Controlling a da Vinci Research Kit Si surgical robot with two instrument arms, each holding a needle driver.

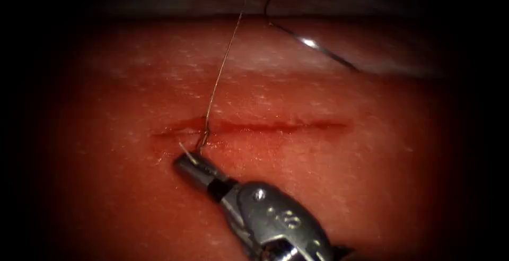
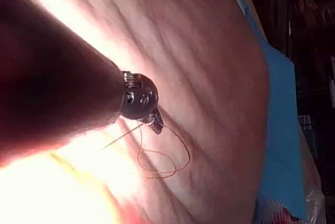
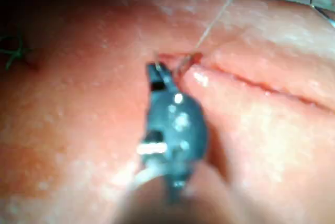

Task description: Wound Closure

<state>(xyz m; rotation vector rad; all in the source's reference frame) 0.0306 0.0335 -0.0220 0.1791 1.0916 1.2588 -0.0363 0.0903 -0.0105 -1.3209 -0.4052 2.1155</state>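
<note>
Closest to the endoscope is my right tool, which comes up from the lower edge and ends just under the cut, near its left end. Its jaws look closed on the short end of the thread, though I cannot see the grip very clearly. From this place the thread rises out of the cut, straight and tight, toward the far edge of the tissue. Red fluid lies along the cut.

On the left wrist view my left tool is above plain tissue, jaws closed, with the thread meeting them and a loose loop hanging beside.

Neither tool holds the needle. It lies free on the far tissue, beyond the cut and toward its right, not in the tissue.
</note>
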